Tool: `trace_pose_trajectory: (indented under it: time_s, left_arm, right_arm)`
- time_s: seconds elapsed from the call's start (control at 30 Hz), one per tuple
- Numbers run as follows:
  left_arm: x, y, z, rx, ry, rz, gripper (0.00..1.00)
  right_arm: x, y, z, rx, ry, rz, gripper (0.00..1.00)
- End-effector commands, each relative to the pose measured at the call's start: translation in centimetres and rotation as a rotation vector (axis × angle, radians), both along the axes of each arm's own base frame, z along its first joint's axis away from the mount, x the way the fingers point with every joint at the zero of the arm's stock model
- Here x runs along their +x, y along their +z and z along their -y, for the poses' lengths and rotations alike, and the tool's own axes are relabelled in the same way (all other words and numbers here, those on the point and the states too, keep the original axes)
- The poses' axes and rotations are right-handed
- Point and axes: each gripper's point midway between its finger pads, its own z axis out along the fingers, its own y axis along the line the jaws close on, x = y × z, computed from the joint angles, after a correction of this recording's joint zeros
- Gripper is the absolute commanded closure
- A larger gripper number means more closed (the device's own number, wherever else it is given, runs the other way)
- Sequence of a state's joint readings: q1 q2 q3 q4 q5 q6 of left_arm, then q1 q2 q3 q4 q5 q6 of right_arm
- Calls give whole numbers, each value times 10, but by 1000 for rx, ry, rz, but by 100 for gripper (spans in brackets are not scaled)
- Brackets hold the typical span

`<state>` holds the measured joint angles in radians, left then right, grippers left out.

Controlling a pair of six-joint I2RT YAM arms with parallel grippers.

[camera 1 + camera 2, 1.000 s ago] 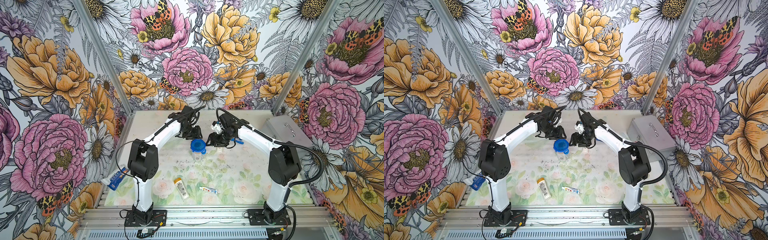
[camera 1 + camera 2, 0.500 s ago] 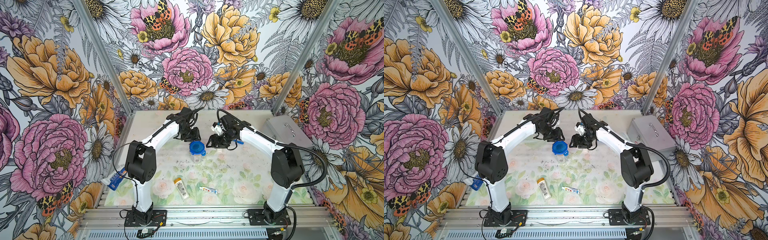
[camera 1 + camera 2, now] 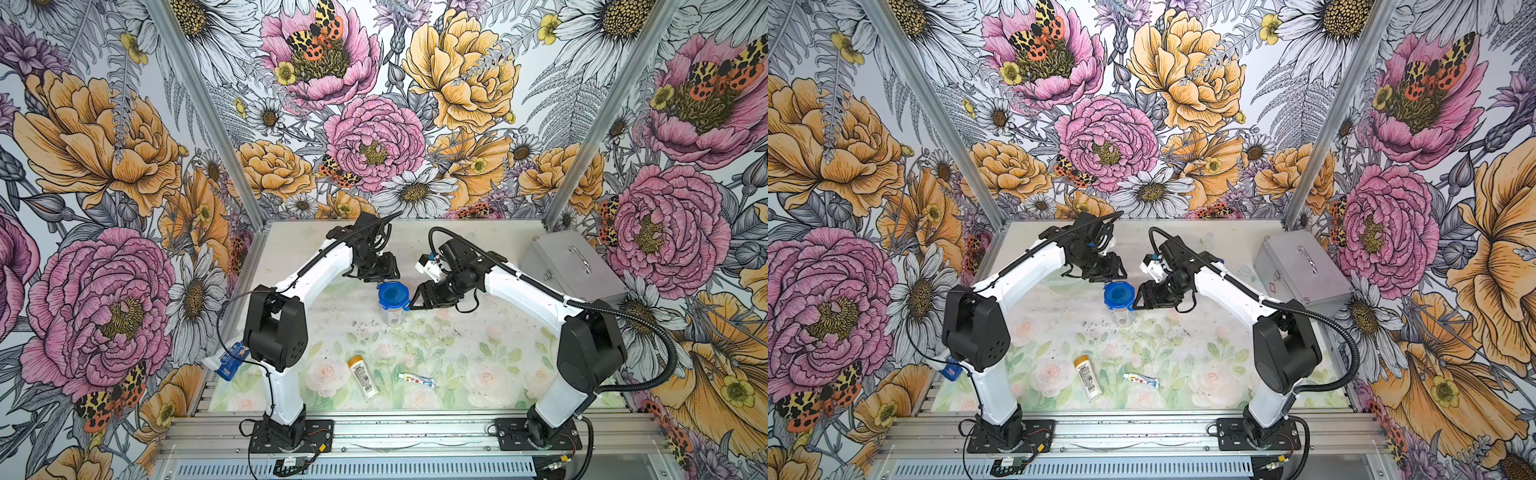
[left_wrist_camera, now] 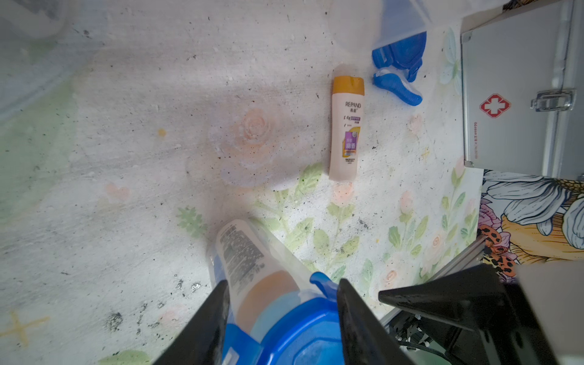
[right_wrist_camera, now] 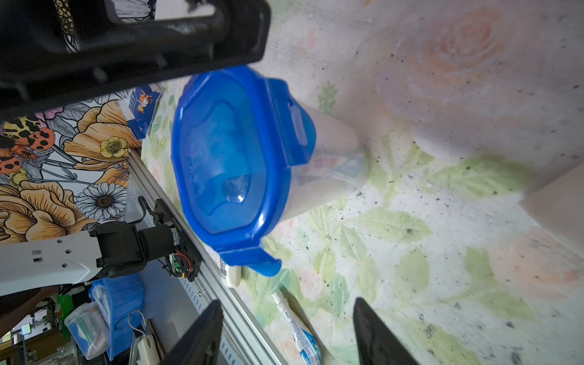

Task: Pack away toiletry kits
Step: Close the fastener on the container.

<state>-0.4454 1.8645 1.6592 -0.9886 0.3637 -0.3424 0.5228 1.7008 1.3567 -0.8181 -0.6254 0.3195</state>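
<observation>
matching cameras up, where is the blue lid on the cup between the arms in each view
top view: blue lid, mid-table.
top view: same spot.
left wrist: close up, framed by left claw.
right wrist: large, ahead of right claw.
shared landmark: clear cup under it.

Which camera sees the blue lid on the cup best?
The right wrist view: the blue lid is big there, tabs clear. In both top views it is small. The left wrist view shows only its edge, between the fingers.
</observation>
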Motion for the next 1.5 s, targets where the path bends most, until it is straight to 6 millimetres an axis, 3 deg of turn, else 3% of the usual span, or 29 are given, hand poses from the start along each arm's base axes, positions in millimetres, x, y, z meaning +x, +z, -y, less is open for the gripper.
trace_pose_trajectory:
  time_s: [0.0, 0.43, 0.83, 1.47]
  left_arm:
    - [-9, 24, -7, -21, 15, 40, 44]
    - [-24, 16, -12, -11, 4, 11, 44]
    - [-33, 8, -11, -11, -8, -20, 45]
    - [-43, 3, -2, 1, -18, -36, 47]
  right_arm:
    - [10, 0, -6, 4, 7, 25, 35]
    - [25, -8, -14, -3, -14, 8, 35]
    - [22, -22, -7, -24, -39, -41, 37]
    - [30, -27, -7, -39, -55, -35, 39]
